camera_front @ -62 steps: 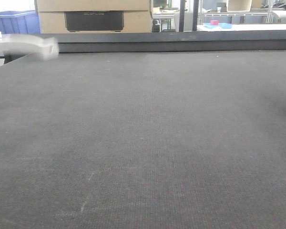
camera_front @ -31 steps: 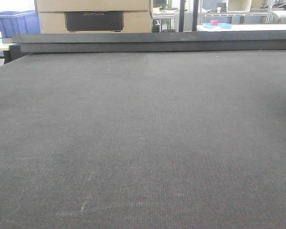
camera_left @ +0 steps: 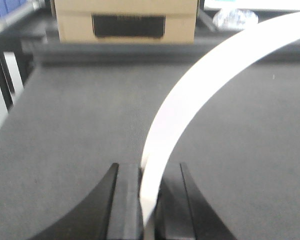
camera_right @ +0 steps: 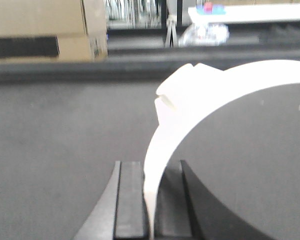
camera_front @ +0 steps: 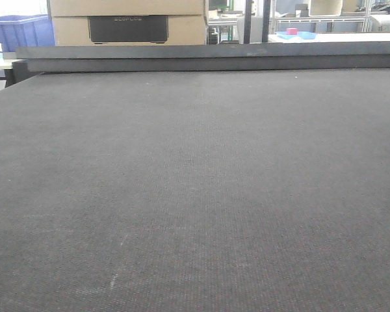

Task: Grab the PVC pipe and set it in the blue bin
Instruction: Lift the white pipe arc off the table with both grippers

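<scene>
- Presently, the left gripper is nearly closed. Its two dark fingers pinch the thin wall of the white pipe.
- The pipe curves up and to the right out of the jaws, held clear of the mat.
- The right gripper is likewise nearly closed, on a white arc with a stepped notch near its top. Whether this is the same pipe or a second piece cannot be told.
- No gripper or pipe appears in the front view. It shows only the mat, a box beyond its far edge, and the bin.
- The bin stands at the far left behind the mat. Only its upper part is visible.
- Handling, as judged: the pipe looks light, stiff and smooth. Its slick plastic wall may pivot or slip between hard fingers.
- Hold, as judged: each grip is on a wall edge with most of the piece overhanging. A firm squeeze and a slow carry are advised.
- Progress, as judged: pickup is done; placing in the bin is not yet done.
</scene>
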Controlling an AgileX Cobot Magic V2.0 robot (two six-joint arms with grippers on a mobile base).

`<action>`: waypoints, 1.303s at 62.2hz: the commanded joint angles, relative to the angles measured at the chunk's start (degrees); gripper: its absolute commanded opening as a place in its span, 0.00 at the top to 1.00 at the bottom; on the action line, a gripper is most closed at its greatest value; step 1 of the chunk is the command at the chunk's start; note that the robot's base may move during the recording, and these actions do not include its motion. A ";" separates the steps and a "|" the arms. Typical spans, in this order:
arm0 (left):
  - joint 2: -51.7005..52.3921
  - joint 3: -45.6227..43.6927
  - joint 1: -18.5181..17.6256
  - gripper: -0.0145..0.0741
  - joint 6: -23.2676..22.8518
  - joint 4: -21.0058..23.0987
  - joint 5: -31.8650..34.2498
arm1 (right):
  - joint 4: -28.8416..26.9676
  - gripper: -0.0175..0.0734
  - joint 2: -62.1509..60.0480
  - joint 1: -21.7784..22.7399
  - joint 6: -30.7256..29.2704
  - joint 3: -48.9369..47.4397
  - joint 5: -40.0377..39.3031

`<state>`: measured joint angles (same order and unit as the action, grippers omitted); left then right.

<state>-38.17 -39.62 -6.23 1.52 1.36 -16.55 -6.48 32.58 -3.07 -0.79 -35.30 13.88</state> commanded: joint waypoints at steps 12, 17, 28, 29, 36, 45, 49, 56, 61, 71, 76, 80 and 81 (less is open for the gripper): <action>4.52 -0.10 -0.40 0.96 -0.20 -0.55 7.63 | 0.28 0.99 -2.81 -0.07 -0.22 0.09 -6.73; 4.63 -0.10 -0.40 0.96 -0.20 -0.55 7.74 | 0.28 0.99 -2.81 -0.07 -0.22 0.09 -6.73; 4.63 -0.10 1.81 0.96 -0.20 1.32 7.74 | 0.28 0.99 -2.81 -0.07 -0.22 0.09 -6.73; 4.63 -0.10 2.20 0.96 -0.20 1.88 7.74 | 0.28 0.99 -2.81 -0.07 -0.22 0.09 -6.73; 4.63 -0.10 3.21 0.96 -0.20 4.24 7.62 | 0.28 0.99 -2.81 -0.07 -0.22 0.09 -6.73; 4.63 -0.10 3.21 0.96 -0.20 4.13 7.61 | 0.28 0.99 -2.84 -0.07 -0.22 0.09 -6.60; 4.63 -0.10 3.21 0.96 -0.20 4.13 7.61 | 0.28 0.99 -2.84 -0.07 -0.22 0.09 -6.60; 4.63 -0.10 3.21 0.96 -0.20 4.13 7.61 | 0.28 0.99 -2.84 -0.07 -0.22 0.09 -6.60; 4.63 -0.10 3.21 0.96 -0.20 4.13 7.61 | 0.28 0.99 -2.84 -0.07 -0.22 0.09 -6.60; 4.63 -0.10 3.21 0.96 -0.20 4.13 7.61 | 0.28 0.99 -2.84 -0.07 -0.22 0.09 -6.60; 4.63 -0.10 3.21 0.96 -0.20 4.13 7.61 | 0.28 0.99 -2.84 -0.07 -0.22 0.09 -6.60; 4.63 -0.10 3.21 0.96 -0.20 4.13 7.61 | 0.28 0.99 -2.84 -0.07 -0.22 0.09 -6.60; 4.63 -0.10 3.21 0.96 -0.20 4.13 7.61 | 0.28 0.99 -2.84 -0.07 -0.22 0.09 -6.60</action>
<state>-33.92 -39.65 -3.34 1.52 5.00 -10.41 -6.48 29.97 -3.07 -0.89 -35.30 8.72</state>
